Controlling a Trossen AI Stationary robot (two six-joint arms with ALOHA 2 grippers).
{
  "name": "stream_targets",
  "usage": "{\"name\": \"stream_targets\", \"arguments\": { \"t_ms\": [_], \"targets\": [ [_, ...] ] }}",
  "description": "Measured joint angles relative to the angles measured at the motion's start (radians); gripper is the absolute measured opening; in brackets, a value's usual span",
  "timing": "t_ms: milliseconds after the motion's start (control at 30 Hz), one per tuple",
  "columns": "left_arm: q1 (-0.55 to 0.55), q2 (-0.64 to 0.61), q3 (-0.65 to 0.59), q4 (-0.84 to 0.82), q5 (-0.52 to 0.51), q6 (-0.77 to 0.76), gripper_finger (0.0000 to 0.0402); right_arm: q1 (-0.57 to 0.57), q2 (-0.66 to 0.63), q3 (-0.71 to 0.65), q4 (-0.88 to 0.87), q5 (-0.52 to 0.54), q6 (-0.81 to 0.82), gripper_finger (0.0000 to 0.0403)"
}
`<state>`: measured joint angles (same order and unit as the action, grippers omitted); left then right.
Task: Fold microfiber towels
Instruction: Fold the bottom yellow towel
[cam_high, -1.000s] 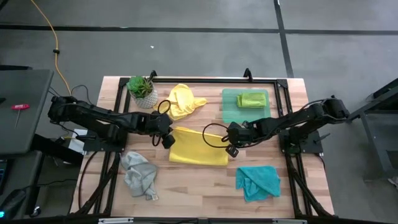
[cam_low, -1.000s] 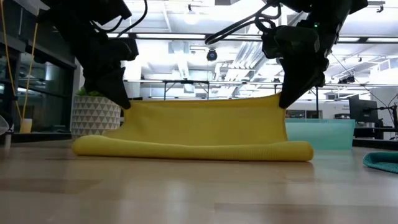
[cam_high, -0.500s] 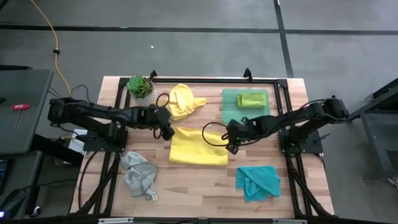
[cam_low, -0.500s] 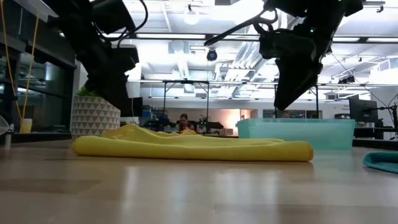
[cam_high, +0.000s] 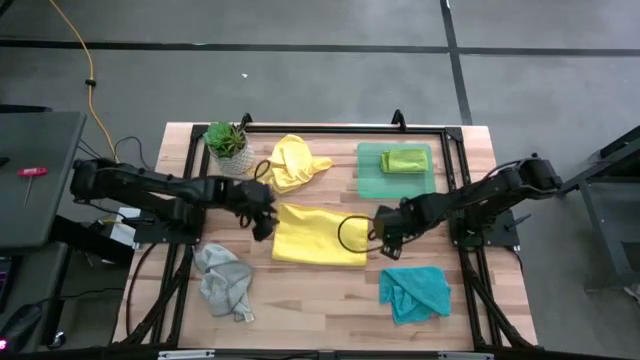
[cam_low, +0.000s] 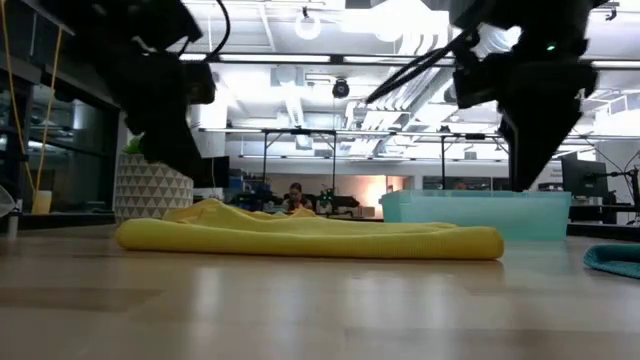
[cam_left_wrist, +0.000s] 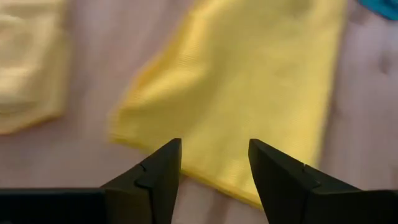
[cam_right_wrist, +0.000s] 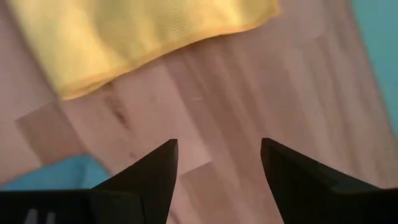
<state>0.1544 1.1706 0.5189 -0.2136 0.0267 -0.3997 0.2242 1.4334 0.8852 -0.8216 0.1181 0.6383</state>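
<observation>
Folded yellow towel lies flat mid-table, doubled over, fold edge toward the near side in the low view. Nothing touching it.

Left gripper sits just off the towel's left edge, fingers spread, empty; left wrist view shows the towel past the parted fingers, no cloth between them.
Right gripper is just off the towel's right edge, also spread and empty; right wrist view has bare wood between its fingers, with the towel's edge beyond.
In the low view both grippers hang clear above the table, one on each side of the towel.

Other towels:
- crumpled pale yellow towel at the far side, just beyond the folded one, next to the potted plant
- lime green towel, folded, inside the translucent green tray at far right
- grey towel, bunched, near-left corner
- teal towel, loosely heaped, near-right, close to the right gripper

Table is light wood slats. Room behind shows in the low view, a person seated far back.
</observation>
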Motion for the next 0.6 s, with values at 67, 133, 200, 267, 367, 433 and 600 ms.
{"name": "stream_targets", "arguments": {
  "t_ms": [67, 133, 200, 267, 367, 433, 600],
  "targets": [
    [-0.045, 0.003, -0.054, 0.091, 0.000, -0.038, 0.0179, 0.030, 0.000, 0.000, 0.010, 0.001, 0.024, 0.0223],
    [-0.089, 0.003, -0.087, 0.153, -0.006, -0.060, 0.0179, 0.060, 0.000, 0.000, 0.030, 0.005, 0.050, 0.0223],
    [-0.130, 0.003, -0.100, 0.181, -0.010, -0.060, 0.0179, 0.087, 0.000, 0.000, 0.059, 0.008, 0.068, 0.0223],
    [-0.176, 0.003, -0.102, 0.174, -0.016, -0.017, 0.0179, 0.109, 0.000, 0.000, 0.099, 0.009, 0.069, 0.0223],
    [-0.248, 0.003, -0.101, 0.174, -0.047, 0.062, 0.0179, 0.128, 0.000, 0.000, 0.151, 0.009, 0.069, 0.0223],
    [-0.289, 0.003, -0.101, 0.174, -0.096, 0.095, 0.0179, 0.130, 0.000, 0.000, 0.182, 0.010, 0.070, 0.0223],
    [-0.350, 0.053, -0.076, 0.159, -0.131, 0.124, 0.0179, 0.130, 0.000, 0.000, 0.245, 0.031, 0.091, 0.0223]
  ]
}}
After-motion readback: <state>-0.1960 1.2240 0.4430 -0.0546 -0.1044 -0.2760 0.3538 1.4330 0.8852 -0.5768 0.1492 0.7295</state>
